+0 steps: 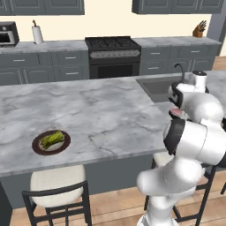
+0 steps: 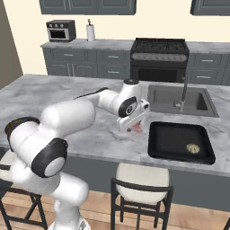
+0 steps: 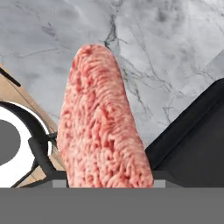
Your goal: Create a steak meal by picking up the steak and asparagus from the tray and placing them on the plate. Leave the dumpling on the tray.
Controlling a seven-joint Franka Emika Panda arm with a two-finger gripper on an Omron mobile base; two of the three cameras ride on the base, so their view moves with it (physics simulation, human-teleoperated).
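A pink-red slab, the steak [image 3: 103,131], hangs over the marble counter with my gripper [image 2: 133,126] shut on it, just left of the black tray [image 2: 175,139]. A sliver of the steak [image 1: 177,113] peeks out behind my arm. The pale dumpling [image 2: 193,148] lies in the tray's front right corner. Far to the left along the counter, near its front edge, the brown-rimmed plate [image 1: 36,146] carries the yellow-green asparagus [image 1: 52,139]. A corner of the tray [image 3: 197,144] shows dark beside the steak in the hand view.
A grey sink basin [image 2: 173,99] with a faucet [image 2: 182,96] lies behind the tray. Stools [image 2: 141,179] stand along the counter's front edge, one of them [image 1: 57,181] below the plate. Bare marble stretches between tray and plate.
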